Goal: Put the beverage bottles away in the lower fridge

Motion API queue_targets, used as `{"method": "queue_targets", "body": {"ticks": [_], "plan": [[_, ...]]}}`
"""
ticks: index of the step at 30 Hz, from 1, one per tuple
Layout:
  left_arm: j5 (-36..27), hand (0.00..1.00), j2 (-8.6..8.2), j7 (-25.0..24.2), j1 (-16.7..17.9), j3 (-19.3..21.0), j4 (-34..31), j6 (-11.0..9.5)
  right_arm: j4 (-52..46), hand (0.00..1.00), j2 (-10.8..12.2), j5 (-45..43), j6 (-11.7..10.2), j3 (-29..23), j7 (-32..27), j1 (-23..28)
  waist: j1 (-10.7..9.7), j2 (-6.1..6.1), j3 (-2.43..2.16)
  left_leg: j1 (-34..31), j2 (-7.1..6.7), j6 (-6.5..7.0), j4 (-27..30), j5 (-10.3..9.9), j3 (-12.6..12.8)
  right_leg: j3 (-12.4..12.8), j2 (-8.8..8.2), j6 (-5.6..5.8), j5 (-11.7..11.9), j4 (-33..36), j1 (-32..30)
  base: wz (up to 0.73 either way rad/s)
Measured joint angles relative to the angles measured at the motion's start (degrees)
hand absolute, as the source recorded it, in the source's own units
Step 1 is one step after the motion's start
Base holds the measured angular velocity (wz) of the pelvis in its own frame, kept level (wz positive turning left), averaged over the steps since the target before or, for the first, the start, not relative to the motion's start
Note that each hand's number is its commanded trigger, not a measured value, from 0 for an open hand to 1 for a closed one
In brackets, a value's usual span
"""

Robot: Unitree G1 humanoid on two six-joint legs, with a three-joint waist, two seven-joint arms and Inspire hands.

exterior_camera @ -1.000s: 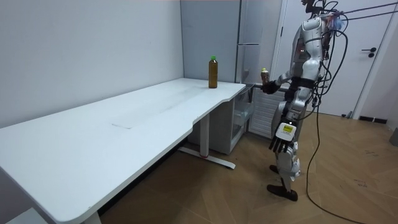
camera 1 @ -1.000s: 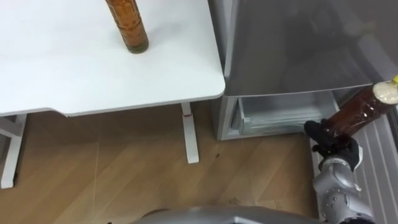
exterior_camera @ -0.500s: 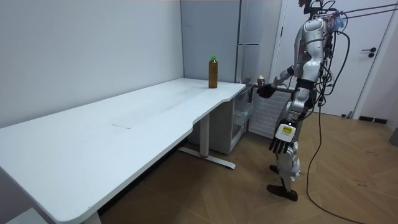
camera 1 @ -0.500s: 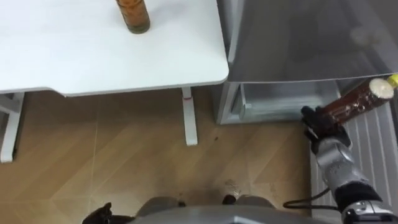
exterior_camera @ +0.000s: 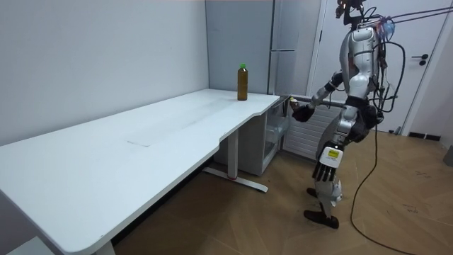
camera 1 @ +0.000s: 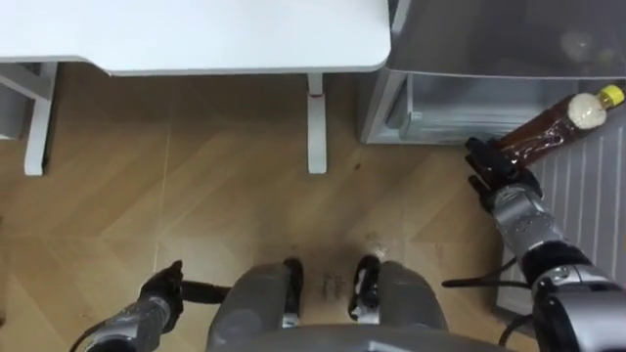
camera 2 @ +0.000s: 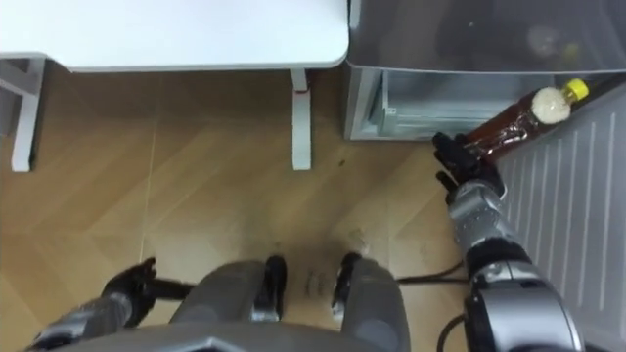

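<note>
As the robot stands on the wooden floor [camera 1: 225, 186] just before the fridge, nearly upright in the room view, we see its right hand [camera 1: 497, 176] with dark fingers curled round the lower part of a brown drink bottle [camera 1: 544, 137]. The bottle is held in the air, tilted, its yellow cap [camera 1: 611, 95] pointing away from the robot and toward the ribbed inner face of the open fridge door [camera 1: 587, 205]. The lower fridge compartment [camera 1: 445, 98] stands open just beside the hand, a pale shelf showing inside; the bottle is not yet in it. The left hand [exterior_camera: 324, 168] hangs by the robot's side with fingers relaxed and nothing in it. A second bottle [exterior_camera: 242, 82] stands upright on the white table [camera 1: 196, 34], close to the fridge.

We judge several risks from here. The grip sits low on the bottle, so the heavy upper part could swing or slip through the fingers as the wrist turns. The cap is near the door, and could knock against it or against the compartment's upper edge if the bottle goes in at this tilt. A bottle let go while leaning may topple on the shelf and roll out. The opening is low, so a deep bend could unsettle the robot's balance.
</note>
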Motion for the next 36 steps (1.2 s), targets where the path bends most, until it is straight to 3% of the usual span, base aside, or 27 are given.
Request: {"method": "queue_targets", "body": {"ticks": [11, 16, 20, 28, 31, 36], "plan": [[-2.2, 0.0, -0.66, 3.1, -3.5, -4.2, 0.0, -0.6, 1.1, 1.0, -1.4, 0.5, 0.8, 0.7, 1.9, -3.2, 1.9, -0.24, 0.34, -10.2, 0.02, -0.21, 5.3, -0.3, 0.7, 1.8, -0.04, 0.08, 1.1, 4.6, -10.3, -0.03], [-2.2, 0.0, -0.33, 3.9, -4.5, -4.9, 0.0, -0.6, 1.1, 1.0, -3.8, 9.0, 2.0, 0.8, 2.0, -9.6, 1.8, -0.81, 0.65, -13.6, -0.05, -0.05, 5.8, 0.4, 1.1, 1.6, -0.22, -0.91, 1.8, 5.3, -13.8, 0.0], [-2.5, 0.0, -0.13, 4.4, -4.5, -6.0, -0.1, -0.4, 1.1, 1.0, -4.7, 11.5, 2.0, 0.8, 3.0, -11.5, 1.7, -0.9, 0.61, -15.3, 0.1, -0.22, 6.6, 0.3, 0.5, 1.2, 0.25, -1.2, 1.9, 5.3, -14.9, 0.07], [-4.5, 0.0, 0.33, 5.6, -4.4, -7.7, 0.1, -0.3, 0.8, 1.0, -4.9, 11.5, 3.8, 1.2, 3.8, -15.1, 1.1, -1.29, 0.5, -16.0, 0.08, 0.02, 6.1, 0.2, 0.6, 0.8, -0.31, -1.24, 2.0, 5.0, -15.5, 0.0], [-4.5, 0.0, 0.33, 5.5, -4.4, -7.8, 0.0, -0.7, 0.6, 1.0, -6.0, 12.7, 4.4, 1.4, 4.0, -17.4, 0.8, -1.78, 0.52, -15.6, -0.03, 0.12, 5.9, 0.3, 0.7, 0.8, -0.66, -1.19, 2.0, 5.1, -15.4, 0.0], [-4.5, 0.0, 0.48, 5.5, -4.4, -8.2, 0.0, -0.7, 0.6, 1.0, -6.1, 13.6, 5.6, 1.8, 4.0, -17.5, 0.8, -1.99, 0.58, -15.4, -0.11, 0.19, 5.9, 0.3, 0.7, 0.8, -0.79, -1.07, 1.9, 5.2, -15.1, 0.0]]}}
